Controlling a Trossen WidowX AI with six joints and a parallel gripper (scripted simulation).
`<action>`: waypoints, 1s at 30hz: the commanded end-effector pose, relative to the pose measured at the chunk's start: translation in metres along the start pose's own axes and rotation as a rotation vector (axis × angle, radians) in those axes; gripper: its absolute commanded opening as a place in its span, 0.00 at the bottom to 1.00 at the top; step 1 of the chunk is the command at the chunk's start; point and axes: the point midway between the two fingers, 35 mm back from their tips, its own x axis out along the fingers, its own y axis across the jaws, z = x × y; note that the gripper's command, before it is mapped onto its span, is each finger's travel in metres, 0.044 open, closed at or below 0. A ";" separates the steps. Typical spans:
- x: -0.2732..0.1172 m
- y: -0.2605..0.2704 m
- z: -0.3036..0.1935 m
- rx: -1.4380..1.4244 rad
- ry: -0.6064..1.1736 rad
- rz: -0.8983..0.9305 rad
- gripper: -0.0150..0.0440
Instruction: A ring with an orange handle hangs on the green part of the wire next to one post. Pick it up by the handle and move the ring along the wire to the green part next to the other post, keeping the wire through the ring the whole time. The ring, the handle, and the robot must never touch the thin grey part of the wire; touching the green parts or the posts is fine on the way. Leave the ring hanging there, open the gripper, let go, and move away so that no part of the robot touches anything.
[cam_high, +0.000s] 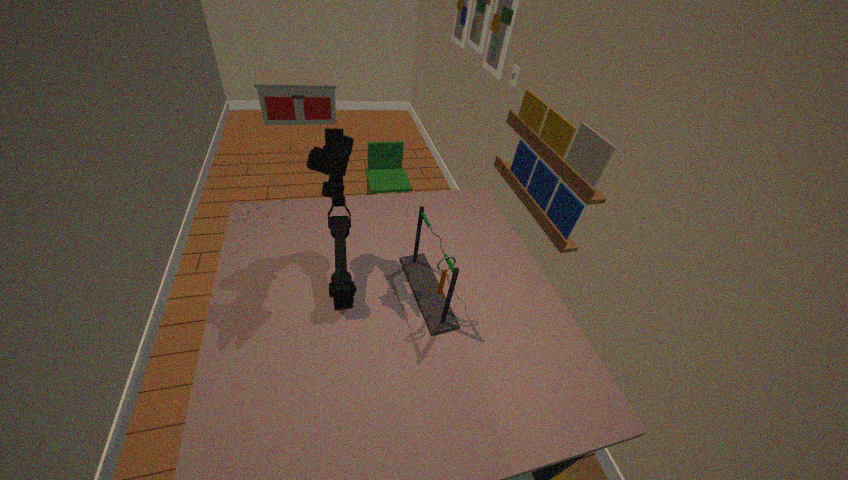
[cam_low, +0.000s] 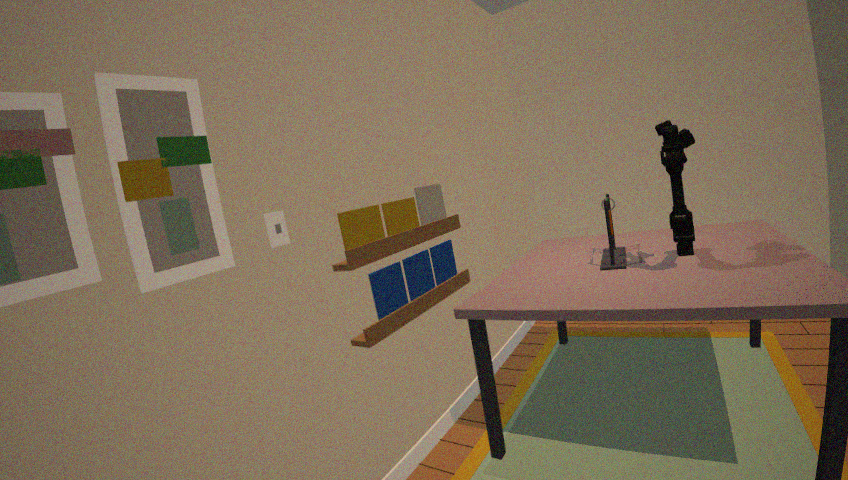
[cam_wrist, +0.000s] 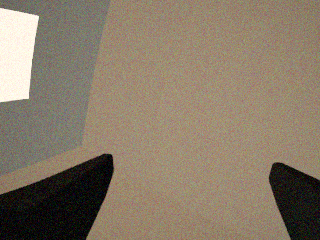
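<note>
While ring (cam_high: 447, 261) hangs by post (cam_high: 450, 295), hand (cam_wrist: 190, 227) wide, raised.

Top cam: high up, well back, looks steeply down over the pink rectangular table top (cam_high: 368, 380) toward the far room corner. Exterior cam: low, off to one side, far out, faces the table's edge w/ beige wall at left. Both share table, upright black robot arm (cam_high: 340, 249) & dark wire stand (cam_low: 611, 256). Wrist cam: sees only wall/ceiling past two black fingers.
</note>
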 end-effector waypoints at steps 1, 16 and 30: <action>0.002 0.000 0.000 -0.004 0.005 -0.001 0.89; 0.167 -0.054 -0.054 -0.331 0.415 0.009 0.53; 0.229 -0.128 -0.124 -0.435 0.694 0.075 0.53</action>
